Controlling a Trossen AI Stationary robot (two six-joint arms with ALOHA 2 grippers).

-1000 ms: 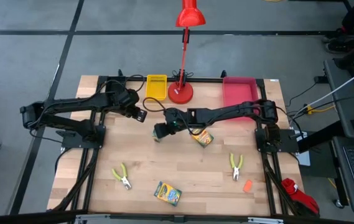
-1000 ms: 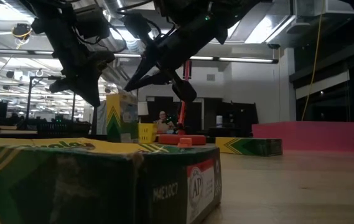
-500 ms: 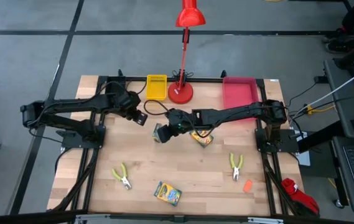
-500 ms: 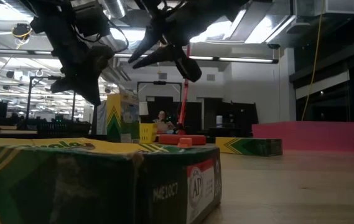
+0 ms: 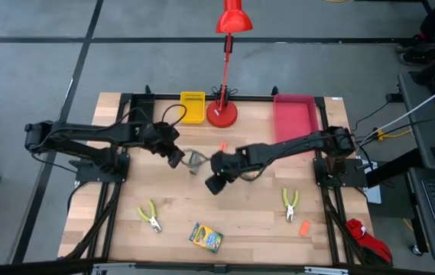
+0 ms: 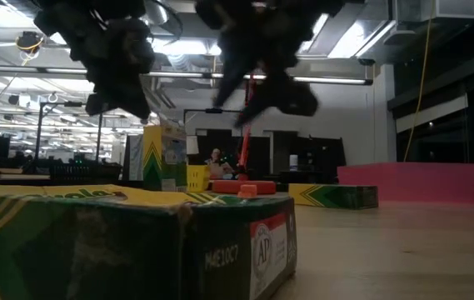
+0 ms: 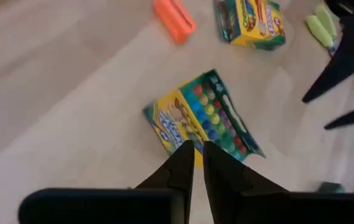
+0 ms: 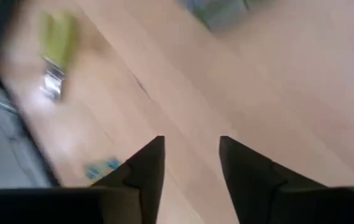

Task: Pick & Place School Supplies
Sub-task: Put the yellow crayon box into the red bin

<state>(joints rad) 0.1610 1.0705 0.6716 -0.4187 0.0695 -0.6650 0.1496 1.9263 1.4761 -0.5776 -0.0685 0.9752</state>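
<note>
Left gripper (image 7: 194,163) jaws nearly clenched, empty, over crayon box (image 7: 201,121); right gripper (image 8: 191,163) released.

three crayon boxes (image 5: 206,237) (image 5: 194,160) (image 7: 249,23) — two pliers (image 5: 150,217) (image 5: 290,204), two orange pieces (image 5: 304,228) (image 5: 222,146) — three trays (image 5: 193,106) (image 5: 294,117), one lamp (image 5: 225,69).

left tool (image 7: 193,163) nearly closed | above crayon box (image 7: 198,121) | orange piece (image 7: 173,18), second box (image 7: 249,23) beyond
</note>
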